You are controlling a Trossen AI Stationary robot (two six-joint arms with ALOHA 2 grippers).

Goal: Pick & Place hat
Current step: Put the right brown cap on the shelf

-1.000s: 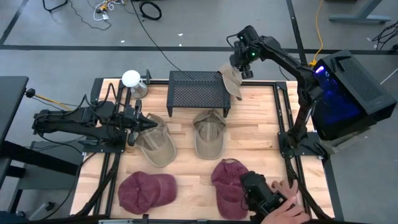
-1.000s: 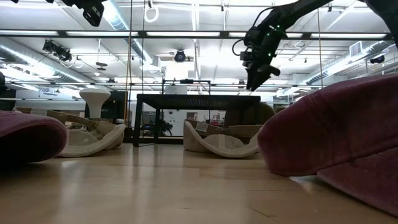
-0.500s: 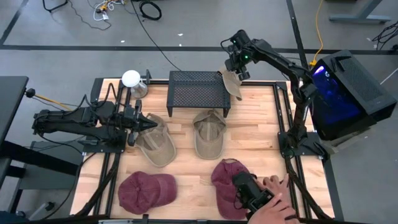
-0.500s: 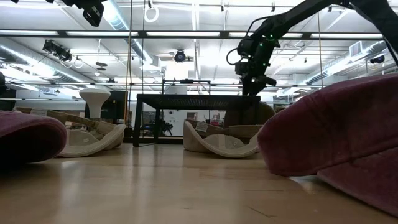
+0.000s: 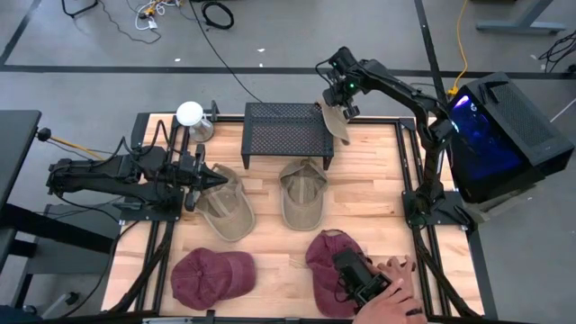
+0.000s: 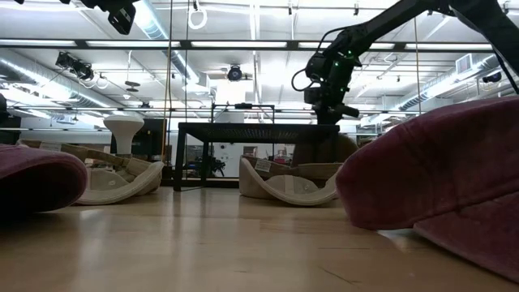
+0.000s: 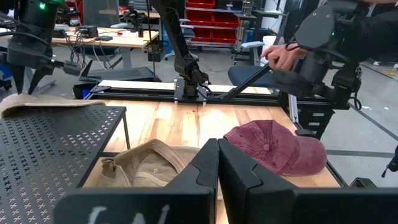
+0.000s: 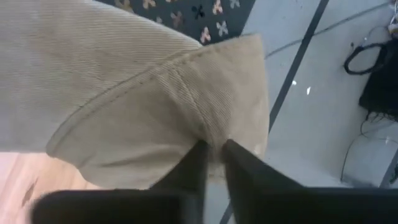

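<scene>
Two dark arms worked at the pale wooden plank table. The right gripper, at about one o'clock in the overhead view, had its jaws pinched on the rim of the tan baseball cap, which lay draped over the right end of the black perforated metal rack, partly hanging off its edge. The right wrist view showed both fingers nipping a thin fold of that rim.

The left gripper waited at nine o'clock with its jaws clenched on nothing, beside a second tan hat. A third tan hat sat near the centre, and two maroon caps lay toward six o'clock.

Risk, as I judged it: the grip took only a narrow bite of soft cloth at the very edge, so the fabric could slide out on lifting. The hat's drape over the rack could also snag on the mesh or the corner and drag free.

How deep the fingers reached under the brim could not be made out. A person's hand holding a dark device at five o'clock was cut off by the frame edge and covered part of the right maroon cap. From table height, a maroon cap blocked much of the right side.
</scene>
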